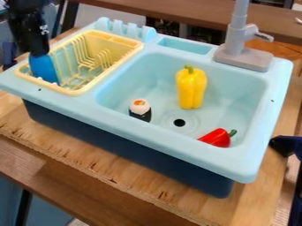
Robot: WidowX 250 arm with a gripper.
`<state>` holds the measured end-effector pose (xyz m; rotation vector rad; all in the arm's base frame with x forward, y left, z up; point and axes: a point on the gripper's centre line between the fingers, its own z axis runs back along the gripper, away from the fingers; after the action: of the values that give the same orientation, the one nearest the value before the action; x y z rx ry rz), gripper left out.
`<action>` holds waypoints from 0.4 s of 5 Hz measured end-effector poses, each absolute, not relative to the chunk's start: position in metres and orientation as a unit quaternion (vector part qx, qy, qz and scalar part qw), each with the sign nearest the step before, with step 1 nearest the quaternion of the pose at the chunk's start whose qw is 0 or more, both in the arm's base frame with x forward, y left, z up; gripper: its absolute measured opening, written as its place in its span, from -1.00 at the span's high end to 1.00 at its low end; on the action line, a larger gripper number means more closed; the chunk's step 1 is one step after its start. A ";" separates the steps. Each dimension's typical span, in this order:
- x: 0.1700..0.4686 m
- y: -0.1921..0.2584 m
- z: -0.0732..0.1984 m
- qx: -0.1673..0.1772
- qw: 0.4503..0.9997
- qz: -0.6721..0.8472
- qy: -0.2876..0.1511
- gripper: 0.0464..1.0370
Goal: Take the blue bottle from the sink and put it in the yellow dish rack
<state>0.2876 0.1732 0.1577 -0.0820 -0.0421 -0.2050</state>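
Camera view: black gripper [39, 52] at blue object [44, 69], left end of dish rack [78, 92].

Blue object stands slightly tilted inside the pale yellow rack, its upper end directly beneath the gripper and apparently touching it; exact identity unclear. Claw state: partly open; cannot tell whether pinching the object. Handling, judged by look: probably light, stiff plastic, smooth enough to slip, not fragile. Best hold: squarely across the upper part, clear of the rack's rim and prongs, which could snag the lower edge on a sideways pull. In the adjoining light blue sink basin [236, 95]: yellow bell pepper [191, 88] upright near the back, sushi piece [140, 110] left of the drain [179, 122], red pepper [218, 137] lying near the front right.
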 end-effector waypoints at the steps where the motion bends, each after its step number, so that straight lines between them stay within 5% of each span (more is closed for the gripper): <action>1: 0.285 0.171 0.173 -0.042 0.993 -0.102 -0.047 -0.84; 2: 0.281 0.167 0.190 -0.034 0.992 -0.099 -0.063 -0.93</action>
<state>0.2807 0.1674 0.1898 -0.0688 -0.1273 -0.1980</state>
